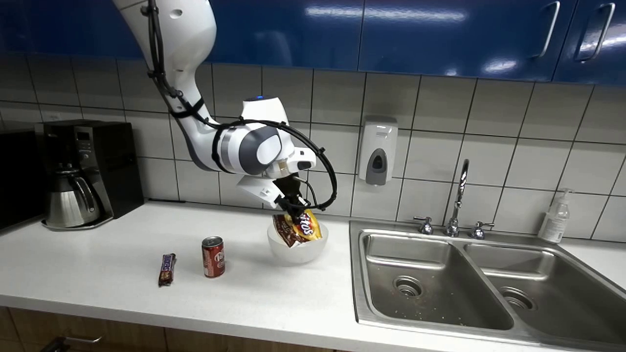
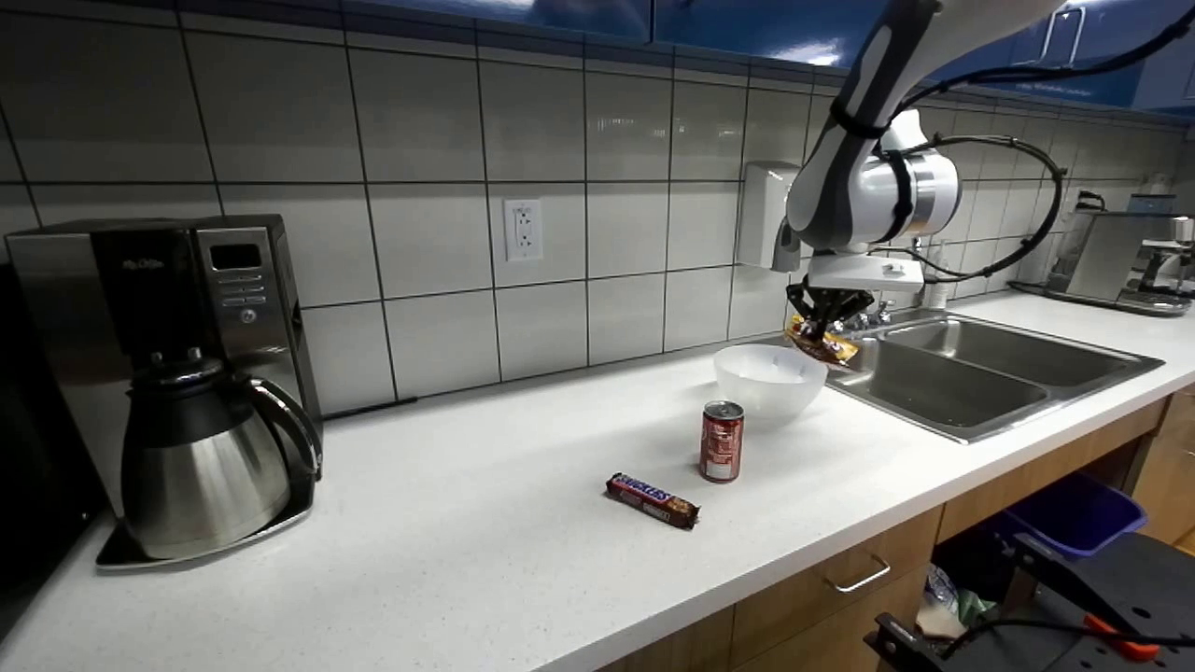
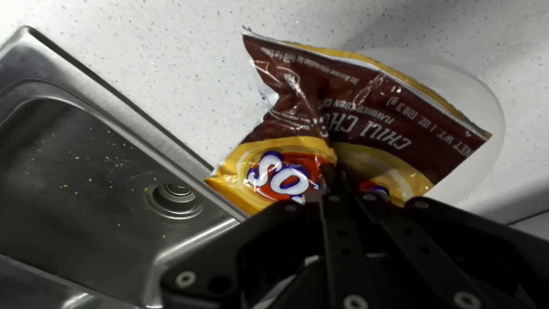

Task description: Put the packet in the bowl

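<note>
One packet [image 3: 343,116], long axis aslant, brown end away from the sink [image 3: 116,113].

White and finely speckled, the bench [image 2: 448,523] carries the white bowl [image 2: 769,397] near the inset steel sink [image 1: 359,274]. The red soda can [image 2: 722,442] stands upright near the bowl, the dark wrapped bar [image 2: 652,501] lying near it. A coffee maker [image 2: 149,299] stands well apart.
</note>
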Controlling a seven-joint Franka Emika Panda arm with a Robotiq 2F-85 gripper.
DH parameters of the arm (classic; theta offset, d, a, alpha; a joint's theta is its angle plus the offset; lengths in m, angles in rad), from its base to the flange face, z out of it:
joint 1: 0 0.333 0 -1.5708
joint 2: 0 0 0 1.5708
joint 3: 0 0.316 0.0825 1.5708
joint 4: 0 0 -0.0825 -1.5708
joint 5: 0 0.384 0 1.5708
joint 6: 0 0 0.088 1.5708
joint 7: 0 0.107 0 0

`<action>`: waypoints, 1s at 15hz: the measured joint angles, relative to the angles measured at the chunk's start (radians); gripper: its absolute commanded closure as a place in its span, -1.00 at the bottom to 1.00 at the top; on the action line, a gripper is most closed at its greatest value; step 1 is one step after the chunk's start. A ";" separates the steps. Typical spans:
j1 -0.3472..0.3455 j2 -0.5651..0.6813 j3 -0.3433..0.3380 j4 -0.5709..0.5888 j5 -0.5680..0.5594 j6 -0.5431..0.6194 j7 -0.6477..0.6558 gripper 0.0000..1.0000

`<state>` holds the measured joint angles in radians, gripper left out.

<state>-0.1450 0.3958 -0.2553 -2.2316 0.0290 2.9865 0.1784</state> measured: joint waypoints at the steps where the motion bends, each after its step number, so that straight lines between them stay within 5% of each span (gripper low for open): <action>1: 0.003 0.015 0.000 0.015 0.002 0.000 0.002 1.00; 12: 0.106 0.331 -0.002 0.308 0.049 0.015 0.117 1.00; 13: 0.114 0.361 -0.003 0.340 0.054 0.015 0.127 0.55; 15: 0.126 0.413 -0.009 0.396 0.060 0.015 0.139 0.32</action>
<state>-0.0193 0.8092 -0.2645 -1.8359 0.0894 3.0014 0.3170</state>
